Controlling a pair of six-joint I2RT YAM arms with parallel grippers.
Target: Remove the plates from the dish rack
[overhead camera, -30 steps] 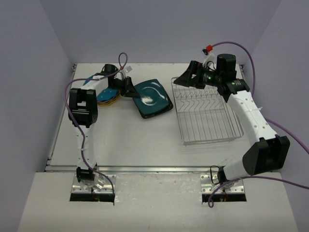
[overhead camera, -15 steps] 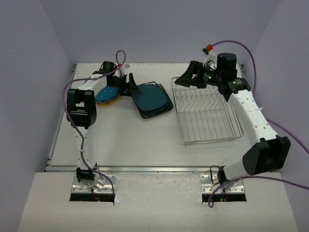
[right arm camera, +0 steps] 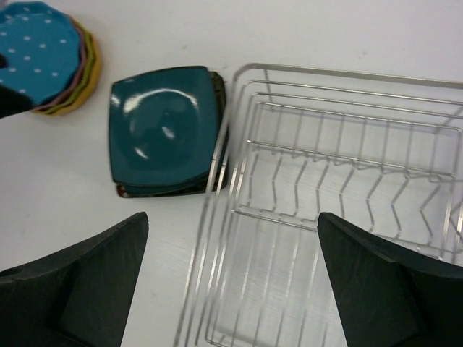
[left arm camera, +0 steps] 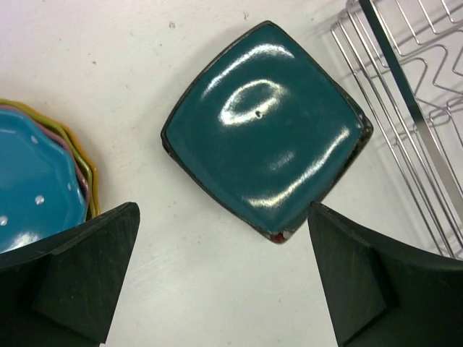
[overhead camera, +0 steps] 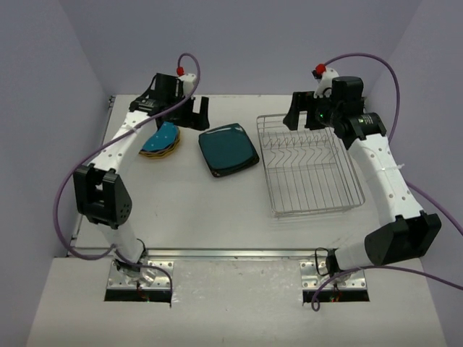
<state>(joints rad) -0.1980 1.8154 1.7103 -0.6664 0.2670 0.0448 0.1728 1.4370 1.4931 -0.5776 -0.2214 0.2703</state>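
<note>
Silver wire forms the single dish rack [overhead camera: 311, 165], which sits on the right half of the white table [overhead camera: 202, 210], between pale lavender walls [overhead camera: 239, 43]. Every plate lies on the table to the rack's left.

Two of them are rounded squares. A teal plate [left arm camera: 264, 123] lies flat, face up, on a dark plate [right arm camera: 170, 191] of which only the rim shows. This pair is just beside the rack's left rim. I cannot tell whether the wire touches them.

Further left, apart from the squares, is a stack of round plates [right arm camera: 40, 47] with wavy edges. Four rims can be counted: blue with white dots on top, then pink, yellow-green and orange-yellow. That makes six plates and one rack.

The left gripper [left arm camera: 224, 210] hangs above the table near its far edge, jaws spread wide and holding nothing. Seen from its own camera, the teal plate lies ahead of it in line with the gap between the two fingers, clear of both. The round stack sits by one finger and the rack's corner by the other.

The right gripper [right arm camera: 233, 217] is over the rack's far left corner, jaws equally wide and gripping nothing. Rack wire lies below the gap, and the square plates are off to the left.
</note>
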